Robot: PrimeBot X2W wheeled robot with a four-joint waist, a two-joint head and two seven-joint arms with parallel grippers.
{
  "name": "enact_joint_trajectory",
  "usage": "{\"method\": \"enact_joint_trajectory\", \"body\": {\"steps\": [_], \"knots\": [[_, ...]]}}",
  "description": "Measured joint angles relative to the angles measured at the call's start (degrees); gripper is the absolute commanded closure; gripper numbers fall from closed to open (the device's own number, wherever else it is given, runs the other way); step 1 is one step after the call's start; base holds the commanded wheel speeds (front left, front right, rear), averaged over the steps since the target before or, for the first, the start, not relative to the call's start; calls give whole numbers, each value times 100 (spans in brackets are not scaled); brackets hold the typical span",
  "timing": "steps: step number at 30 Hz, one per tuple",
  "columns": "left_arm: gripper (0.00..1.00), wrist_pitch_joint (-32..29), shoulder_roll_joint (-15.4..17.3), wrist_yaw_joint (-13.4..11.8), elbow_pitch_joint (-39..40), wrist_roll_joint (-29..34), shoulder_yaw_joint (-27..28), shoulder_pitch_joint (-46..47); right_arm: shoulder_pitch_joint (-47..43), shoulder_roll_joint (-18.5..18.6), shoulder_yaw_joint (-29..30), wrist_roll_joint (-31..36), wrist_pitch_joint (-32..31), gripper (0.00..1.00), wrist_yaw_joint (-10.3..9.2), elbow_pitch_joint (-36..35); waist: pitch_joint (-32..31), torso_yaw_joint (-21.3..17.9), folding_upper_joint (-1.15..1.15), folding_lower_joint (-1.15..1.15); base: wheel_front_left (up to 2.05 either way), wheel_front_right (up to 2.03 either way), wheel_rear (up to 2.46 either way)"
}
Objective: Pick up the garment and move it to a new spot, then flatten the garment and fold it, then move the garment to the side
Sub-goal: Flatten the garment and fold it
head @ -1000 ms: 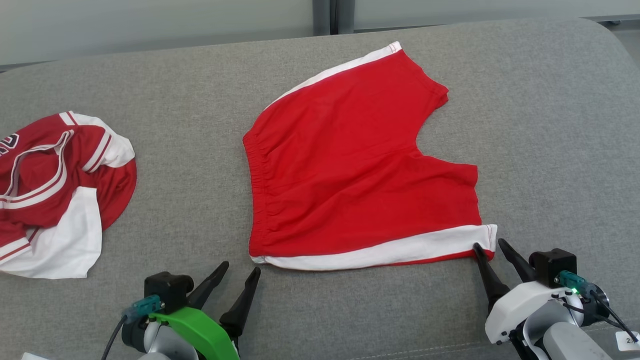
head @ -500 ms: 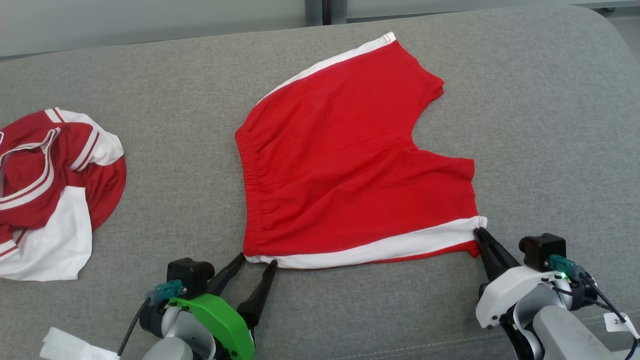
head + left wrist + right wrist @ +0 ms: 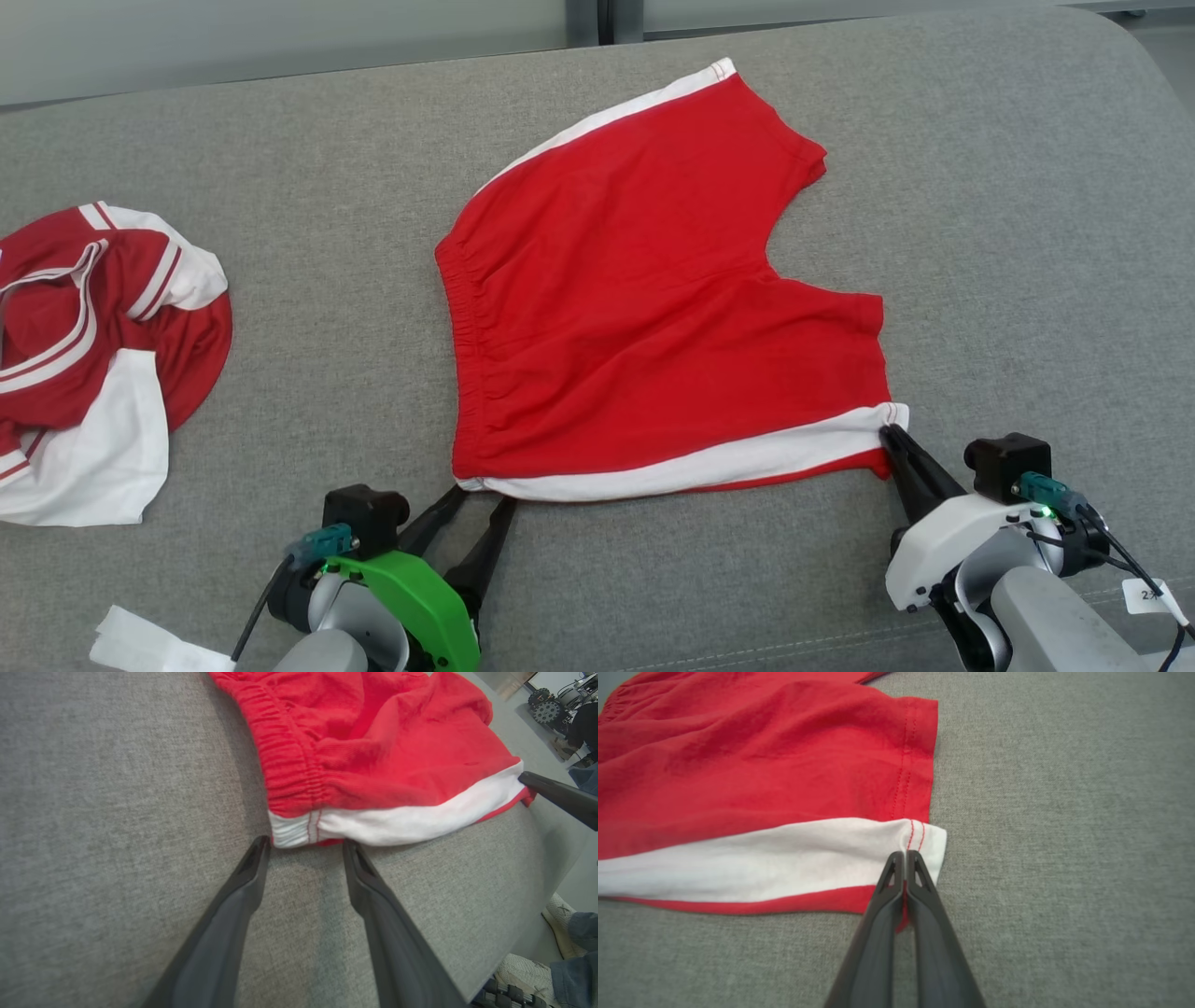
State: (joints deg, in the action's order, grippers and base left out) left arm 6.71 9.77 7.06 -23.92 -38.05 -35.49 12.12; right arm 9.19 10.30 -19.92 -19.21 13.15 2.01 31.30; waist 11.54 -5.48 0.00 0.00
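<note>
Red shorts [image 3: 653, 308] with white side stripes lie spread flat on the grey cushion [image 3: 327, 187], waistband to the left. My left gripper [image 3: 483, 497] is open, its two fingertips just at the edge of the near waistband corner [image 3: 292, 830]. In the left wrist view the gripper [image 3: 305, 842] stands with cloth just beyond the tips, none between them. My right gripper [image 3: 887, 434] is shut on the near leg's hem corner. In the right wrist view its tips [image 3: 901, 855] pinch the white stripe [image 3: 784, 858] at the stitched edge.
A crumpled red and white jersey [image 3: 93, 355] lies at the far left. A scrap of white paper [image 3: 140, 644] sits by my left arm. The cushion's near edge runs just below the grippers, and a person's shoe [image 3: 560, 919] is on the floor beyond it.
My right gripper went from open to shut on the hem corner. My left gripper slid forward until its open tips reached the waistband corner. The camera dipped slightly.
</note>
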Motion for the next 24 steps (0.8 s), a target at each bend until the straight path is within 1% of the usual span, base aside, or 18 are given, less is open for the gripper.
{"method": "enact_joint_trajectory", "body": {"steps": [3, 6, 8, 10, 11, 13, 15, 17, 18, 19, 20, 24], "knots": [[20, 47, -8, 1, -79, -2, -5, 24, 13, -2, -2, 0, 11, 100, 1, 60, -10, 0, 0, 0, 0, 0, 0], [16, 58, -26, 1, -123, -11, -27, 114, 43, -11, -2, 0, 27, 100, 44, 110, -20, -2, 0, 0, 0, 0, 0], [20, 104, -80, 1, -122, -29, -40, 147, 87, -25, -8, 0, 29, 100, 47, 155, -28, -6, 0, 0, 0, 0, 0], [26, 122, -141, 1, -122, -45, -89, 179, 96, -37, -8, 0, 45, 100, 49, 185, -39, -12, 0, 0, 0, 0, 0], [33, 140, -162, 1, -122, -56, -113, 204, 96, -42, -8, 0, 45, 100, 51, 207, -44, -14, 0, 0, 0, 0, 0], [49, 149, -167, 1, -125, -59, -147, 231, 96, -46, -8, 0, 46, 100, 52, 245, -55, -19, 0, 0, 0, 0, 0], [53, 166, -166, 1, -146, -59, -166, 237, 97, -49, -8, 1, 47, 100, 65, 272, -66, -24, 0, 0, 0, 0, 0], [59, 190, -165, 1, -153, -59, -191, 250, 97, -53, -9, 0, 52, 100, 92, 303, -78, -30, 0, 0, 0, 0, 0], [66, 192, -167, 1, -152, -59, -205, 265, 98, -55, -11, 1, 52, 100, 99, 316, -85, -33, 0, 0, 0, 0, 0], [82, 201, -166, 1, -152, -60, -232, 282, 99, -57, -12, 1, 53, 100, 100, 334, -92, -36, 0, 0, 0, 0, 0], [100, 231, -166, 1, -149, -62, -260, 300, 101, -60, -14, 1, 53, 100, 100, 349, -99, -39, 0, 0, 0, 0, 0], [100, 243, -164, 1, -131, -110, -400, 339, 103, -63, -12, 0, 77, 100, 129, 378, -125, -49, 0, 0, 0, 0, 0]]}}
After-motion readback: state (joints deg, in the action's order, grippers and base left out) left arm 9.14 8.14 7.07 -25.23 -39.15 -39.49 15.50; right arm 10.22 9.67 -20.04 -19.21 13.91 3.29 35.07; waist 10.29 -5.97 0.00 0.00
